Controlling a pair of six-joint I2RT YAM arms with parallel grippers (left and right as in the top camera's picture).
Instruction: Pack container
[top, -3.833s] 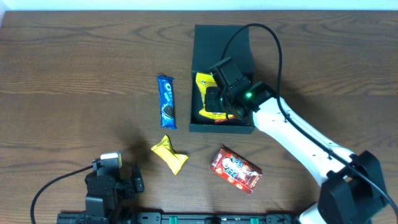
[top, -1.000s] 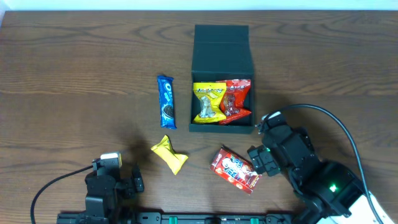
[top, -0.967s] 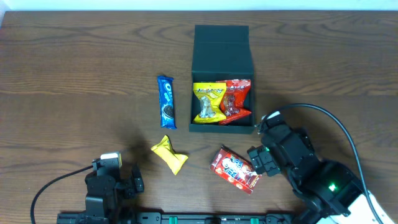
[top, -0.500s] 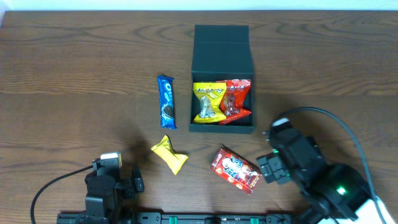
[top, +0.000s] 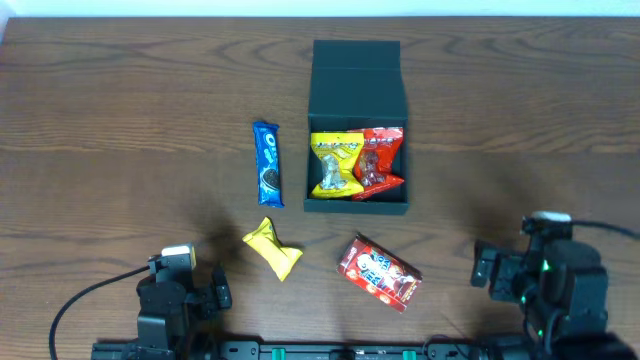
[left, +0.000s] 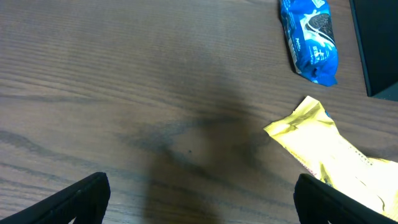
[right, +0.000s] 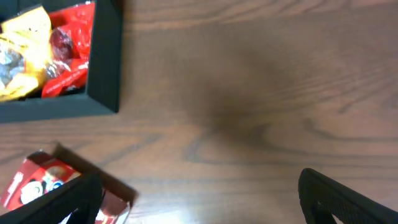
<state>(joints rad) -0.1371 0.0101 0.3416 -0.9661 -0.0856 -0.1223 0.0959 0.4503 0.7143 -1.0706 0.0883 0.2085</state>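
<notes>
Container (top: 358, 75) holds yellow packet (top: 335, 163) beside red packet (top: 381, 160).

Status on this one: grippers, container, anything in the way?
Left gripper, right gripper open, empty. Container open, yellow packet and red packet inside. Nothing blocking.

From up top my left arm (top: 170, 305) and right arm (top: 560, 290) look chunky black, each with a white cap (top: 178, 255) and black cable (top: 80, 295), plus a green light (top: 545, 266) on the right.
</notes>
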